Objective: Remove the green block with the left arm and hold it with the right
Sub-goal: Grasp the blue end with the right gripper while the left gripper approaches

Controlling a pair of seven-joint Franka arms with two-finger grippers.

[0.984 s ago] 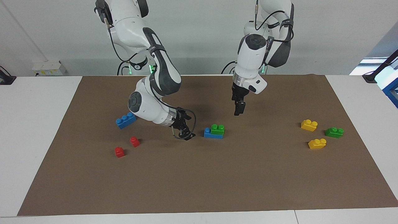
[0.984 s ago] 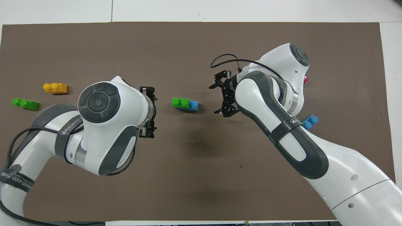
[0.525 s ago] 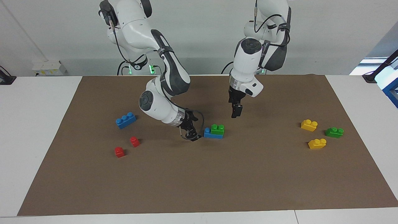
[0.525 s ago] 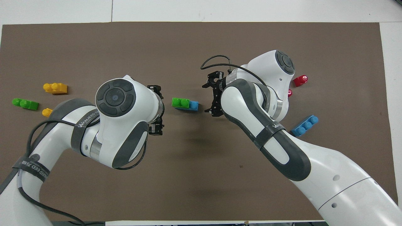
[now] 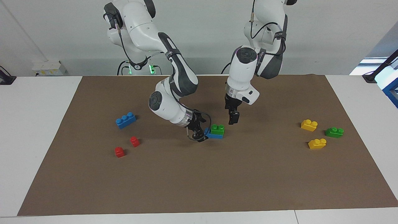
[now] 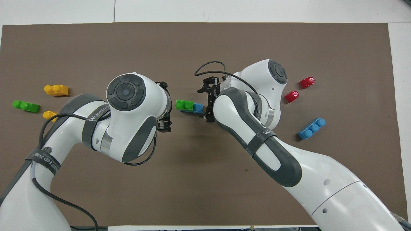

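The left gripper (image 5: 233,122) hangs well above the mat (image 5: 199,174), its fingers spread wide with nothing between them. The green block (image 5: 217,129) sits on a blue block (image 5: 213,134) mid-mat. The right gripper (image 5: 200,137) is spread wide at the blue block's end.

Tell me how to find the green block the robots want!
Look at the middle of the brown mat, between the two pincers. There the green block sits on top of a blue brick. The other green brick lies alone beside two yellow ones near the left arm's end.
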